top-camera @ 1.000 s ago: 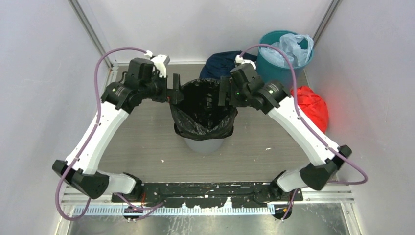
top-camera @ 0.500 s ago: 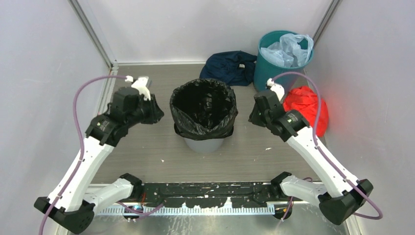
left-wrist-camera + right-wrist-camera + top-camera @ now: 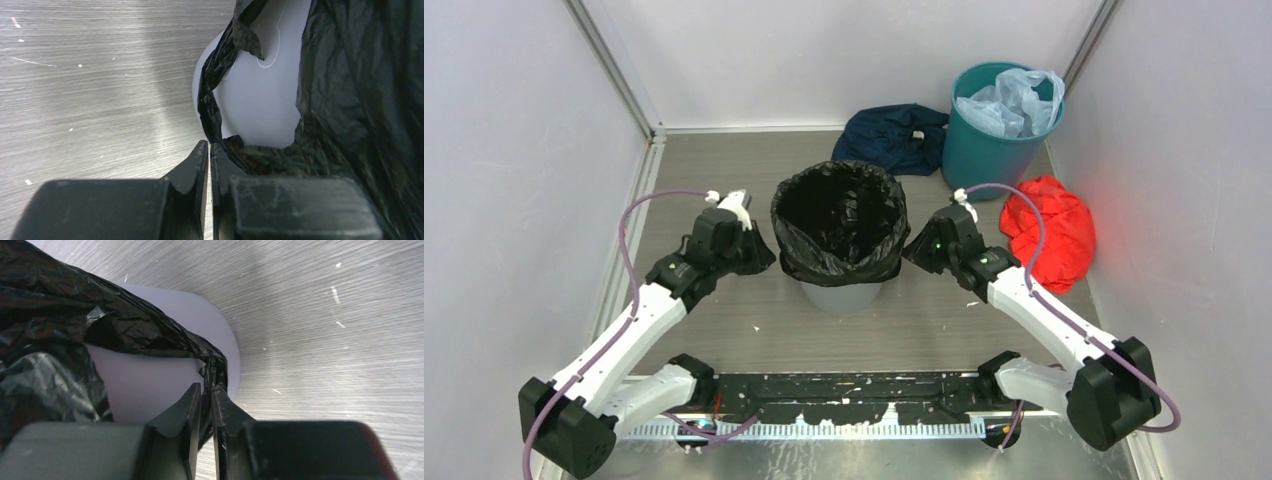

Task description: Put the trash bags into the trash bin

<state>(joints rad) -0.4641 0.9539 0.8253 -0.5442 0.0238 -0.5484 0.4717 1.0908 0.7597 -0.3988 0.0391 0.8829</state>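
The black trash bag (image 3: 839, 215) lines the grey trash bin (image 3: 842, 295), its mouth open and its hem folded down over the rim. My left gripper (image 3: 761, 256) sits low at the bin's left side. In the left wrist view this gripper (image 3: 209, 144) is shut; the bag (image 3: 360, 100) has its hem right at the tips, nothing shows in the slit, and the bin wall (image 3: 260, 100) lies behind. My right gripper (image 3: 914, 248) is at the bin's right side. In the right wrist view it (image 3: 206, 386) is shut on a fold of the bag (image 3: 50, 315) against the bin (image 3: 145, 385).
A teal bin (image 3: 994, 145) holding a pale blue plastic bag (image 3: 1016, 100) stands at the back right. A red cloth bundle (image 3: 1049, 230) lies just right of my right arm. A dark blue cloth (image 3: 892, 138) lies behind the trash bin. Walls close in both sides.
Both grippers left the bin's rim, swung outward, then came in low to the bag's hem. Both went from open to shut.
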